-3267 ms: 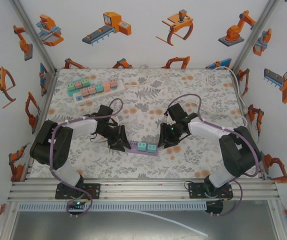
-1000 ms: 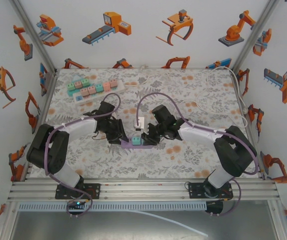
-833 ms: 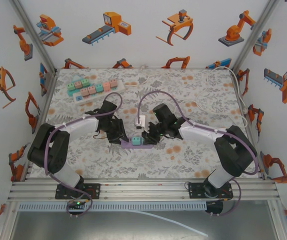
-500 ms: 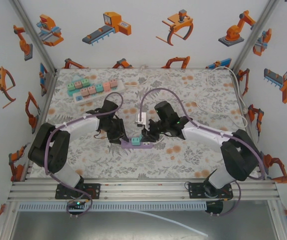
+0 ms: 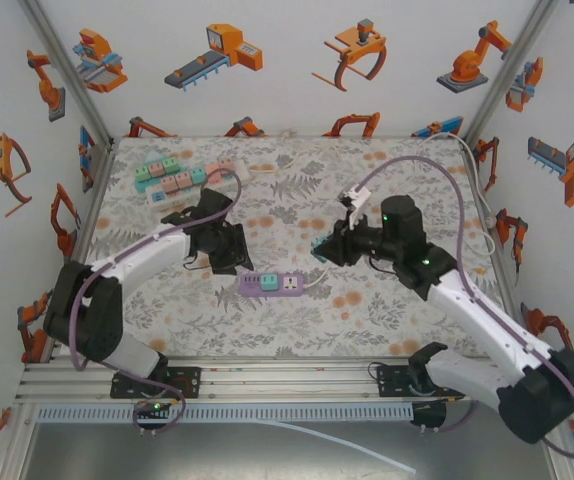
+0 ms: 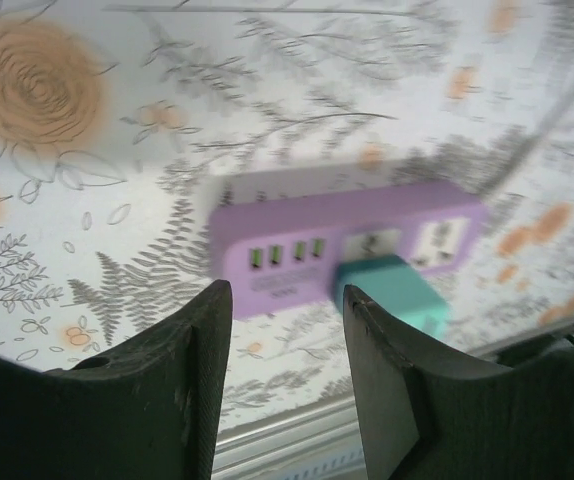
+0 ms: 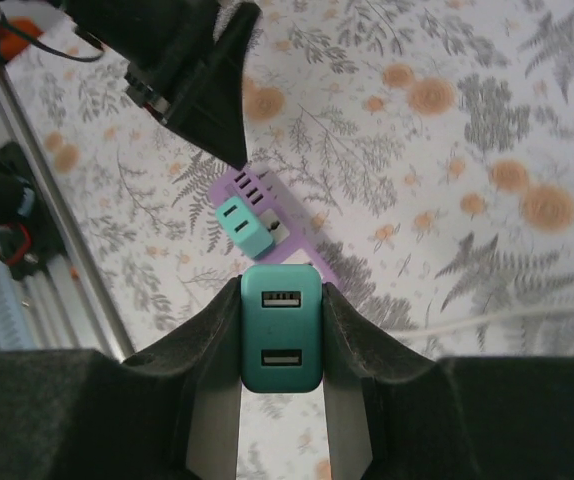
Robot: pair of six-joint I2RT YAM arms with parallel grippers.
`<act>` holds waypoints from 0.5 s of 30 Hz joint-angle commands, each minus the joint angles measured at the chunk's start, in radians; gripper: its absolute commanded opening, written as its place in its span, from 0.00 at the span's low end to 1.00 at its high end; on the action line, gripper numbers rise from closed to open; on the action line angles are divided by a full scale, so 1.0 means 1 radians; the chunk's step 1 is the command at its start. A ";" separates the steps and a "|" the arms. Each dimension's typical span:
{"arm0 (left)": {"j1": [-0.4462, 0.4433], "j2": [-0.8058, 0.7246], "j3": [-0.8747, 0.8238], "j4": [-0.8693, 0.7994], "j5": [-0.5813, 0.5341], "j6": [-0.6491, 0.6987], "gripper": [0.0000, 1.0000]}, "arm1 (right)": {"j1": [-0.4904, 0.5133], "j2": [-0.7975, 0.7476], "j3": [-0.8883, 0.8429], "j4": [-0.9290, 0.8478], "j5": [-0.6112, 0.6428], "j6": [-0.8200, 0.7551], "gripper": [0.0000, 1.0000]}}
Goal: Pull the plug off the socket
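The teal plug (image 7: 281,330) is out of the socket and up in the air, clamped between the two fingers of the right hand (image 7: 281,292). Its face with two USB ports is turned toward the right wrist camera. From the top camera that plug (image 5: 320,248) sits at the tip of the right hand (image 5: 325,248), above the desk (image 5: 387,310) and to the right of the purple power strip (image 5: 279,284), clear of it. The strip lies flat on the flowered desk cover near the middle, well forward of the back wall. A second teal plug (image 6: 392,295) is seated in the strip beside a row of small green ports, and an empty socket shows at the strip's far end in the left wrist view. The left hand (image 6: 285,296) is above the strip's left part with its fingers (image 6: 192,350) apart and nothing between them; the strip shows through the gap, out of contact. From the top camera the left hand (image 5: 235,258) is just behind and left of the strip. At the back left of the desk lies another power strip (image 5: 182,178) filled with teal and pink plugs, well apart from both hands.
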 commanded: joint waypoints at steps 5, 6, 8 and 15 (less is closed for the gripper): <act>-0.019 -0.259 -0.002 0.088 0.266 0.184 0.49 | -0.030 -0.136 -0.225 -0.051 0.055 0.395 0.27; -0.025 -0.293 -0.012 0.088 0.280 0.201 0.50 | -0.037 -0.132 -0.252 -0.021 0.053 0.403 0.28; -0.027 -0.351 -0.036 0.090 0.338 0.241 0.48 | -0.052 -0.109 -0.320 0.094 0.055 0.431 0.28; -0.111 -0.544 -0.078 -0.151 0.296 0.465 0.65 | -0.059 0.072 -0.518 0.590 0.064 0.529 0.29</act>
